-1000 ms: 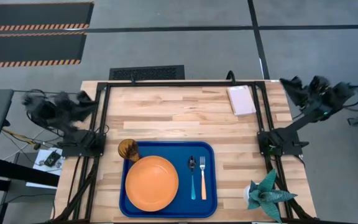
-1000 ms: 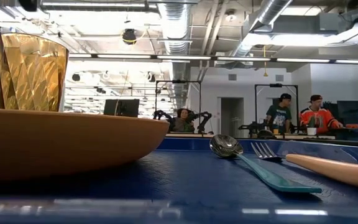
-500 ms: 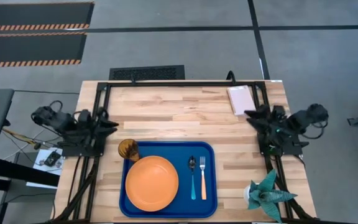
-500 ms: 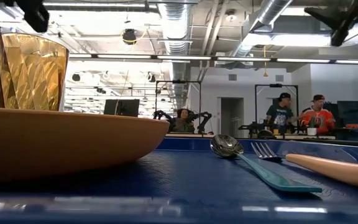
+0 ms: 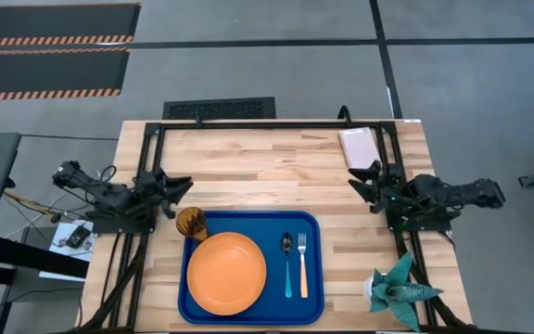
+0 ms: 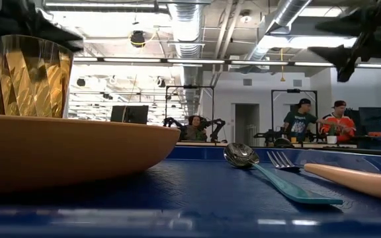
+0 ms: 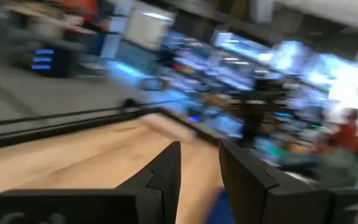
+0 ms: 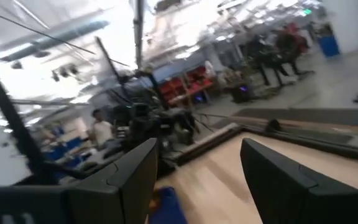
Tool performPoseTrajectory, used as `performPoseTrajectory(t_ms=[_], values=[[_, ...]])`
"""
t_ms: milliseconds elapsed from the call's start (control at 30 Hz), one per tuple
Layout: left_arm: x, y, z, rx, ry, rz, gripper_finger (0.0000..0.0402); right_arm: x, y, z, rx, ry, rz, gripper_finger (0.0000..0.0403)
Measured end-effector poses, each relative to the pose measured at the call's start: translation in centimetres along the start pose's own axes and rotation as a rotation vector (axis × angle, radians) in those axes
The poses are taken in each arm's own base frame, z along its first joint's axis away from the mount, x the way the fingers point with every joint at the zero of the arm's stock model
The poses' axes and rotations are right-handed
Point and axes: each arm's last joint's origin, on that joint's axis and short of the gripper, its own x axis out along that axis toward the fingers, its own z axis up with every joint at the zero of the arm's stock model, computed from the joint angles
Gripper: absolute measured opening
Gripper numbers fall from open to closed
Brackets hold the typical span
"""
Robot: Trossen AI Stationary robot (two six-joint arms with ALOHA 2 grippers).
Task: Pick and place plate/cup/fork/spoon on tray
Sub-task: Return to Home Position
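While both arms are held up high at the table's side edges, everything the task names lies together at the lower middle of the high view. The blue tray (image 5: 265, 225) carries the orange plate (image 5: 226, 273) on its left half. The spoon (image 5: 286, 264) and the fork (image 5: 302, 264) lie side by side on its right half, close but apart, heads toward the top of the frame, with the spoon on the plate's side. The amber cup (image 5: 191, 224) stands upright at the tray's upper left corner, just beside the plate's rim; whether its base is wholly inside the tray's rim I cannot tell.

The left hand (image 5: 182, 188) hangs just above the cup in the frame, its fingers a little apart with nothing between them. The right hand (image 5: 364, 181) is at the right of the frame, below the pinkish block (image 5: 360, 149), fingers spread wide and empty.

The placing looks finished to me. If anything had to be lifted again, the plate looks stiff and light and is best pinched at its raised rim. The cup seems light and faceted, so a grip across its wall near the top would suit, gently, as it could tip. The fork and spoon lie flat and thin, so I would close across the handles, pressing down close to the tray.
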Motion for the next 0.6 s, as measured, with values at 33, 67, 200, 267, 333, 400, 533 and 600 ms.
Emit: performPoseTrajectory(t_ms=[33, 67, 200, 267, 333, 400, 533, 600], values=[[0.0, 0.2, -0.4, 0.003, -0.007, 0.053, 0.0098, 0.1, -0.3, -0.1, -0.005, 0.013, -0.021, 0.0254], [0.0, 0.4, -0.7, 0.006, -0.013, 0.096, 0.0098, 0.2, -0.6, -0.2, -0.005, 0.02, -0.038, 0.0254], [0.1, 0.8, -1.6, -0.02, -0.014, 0.152, 0.0098, 0.4, -1.5, -0.2, -0.013, 0.042, -0.067, 0.0254], [0.1, 0.8, -1.6, -0.036, -0.015, 0.15, 0.0098, 0.5, -1.8, -0.1, -0.024, 0.048, -0.05, 0.0254], [0.1, 0.9, -1.5, -0.036, -0.019, 0.159, 0.0098, 0.5, -2.2, -0.2, -0.036, 0.066, -0.058, 0.0254], [0.0, 1.0, -1.5, -0.025, -0.033, 0.2, 0.0098, 0.5, -2.4, 0.0, -0.041, 0.055, -0.076, 0.0254], [-0.1, 1.4, -1.5, -0.022, -0.078, 0.323, 0.0098, 0.5, -2.8, 0.1, -0.05, 0.04, -0.109, 0.0254], [-0.1, 1.5, -1.5, -0.026, -0.091, 0.354, 0.0098, 0.6, -2.8, 0.1, -0.051, 0.041, -0.109, 0.0254]])
